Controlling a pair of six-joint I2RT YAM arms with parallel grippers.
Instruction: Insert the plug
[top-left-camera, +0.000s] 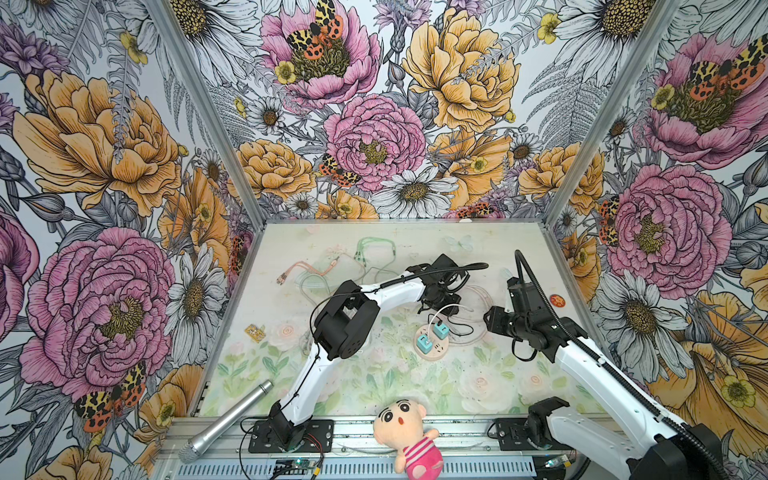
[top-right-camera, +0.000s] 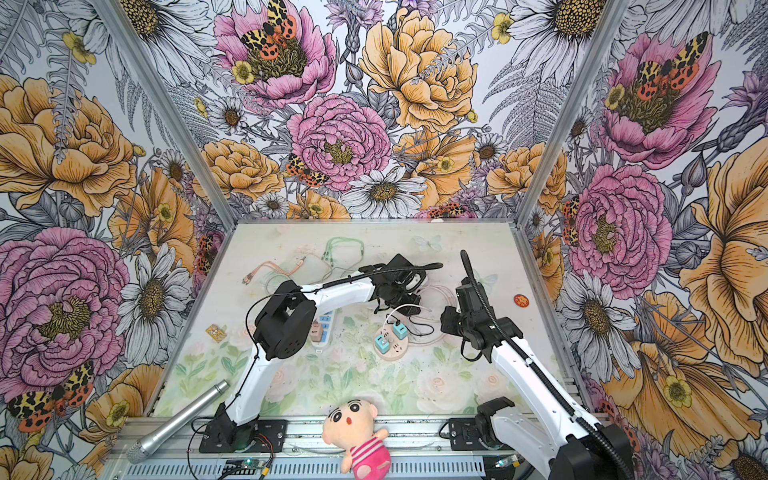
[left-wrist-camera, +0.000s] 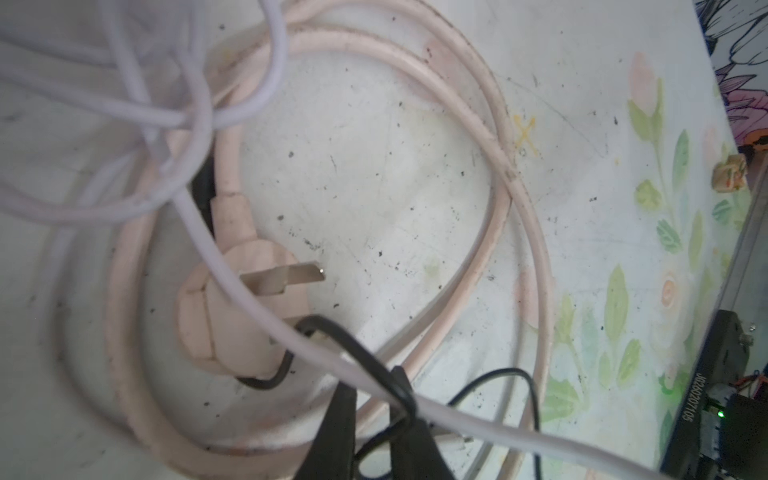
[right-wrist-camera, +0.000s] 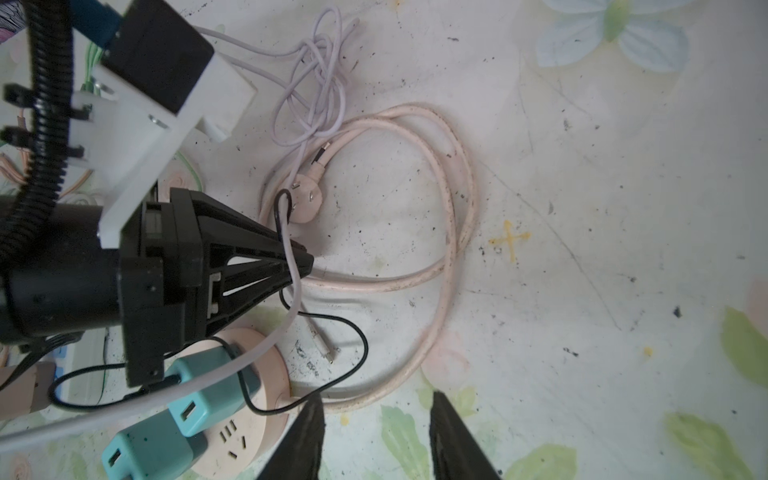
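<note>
- The plug (left-wrist-camera: 237, 307) lies on the table (right-wrist-camera: 582, 208). Its long axis runs in line with the stub of pink cable (right-wrist-camera: 374, 284) leaving its narrow end.
- Its flat metal prong (left-wrist-camera: 286, 276) juts out crosswise to that axis. Whether it points straight up or leans sideways I cannot tell.
- The plug sits just beside the fingertips of the left gripper (right-wrist-camera: 306, 266), a little off to one side, inside the coil of its own cable. It is well apart from the right gripper (right-wrist-camera: 376, 397).
- The left gripper's jaws are closed to a narrow point, pinching a white cord (left-wrist-camera: 498, 430) and a thin black cord (left-wrist-camera: 353, 347) that cross at the tips; it does not touch the plug.
- The right gripper's jaws stand apart and hold nothing.
- The table is pale with a faded flower print, scuffed and speckled dark.
- The walls (top-left-camera: 124, 166) carry large pink and orange blooms between metal posts.
- The plug is dusty pink, with a rounded flat head tapering into a ribbed neck, and smudged with grime.
</note>
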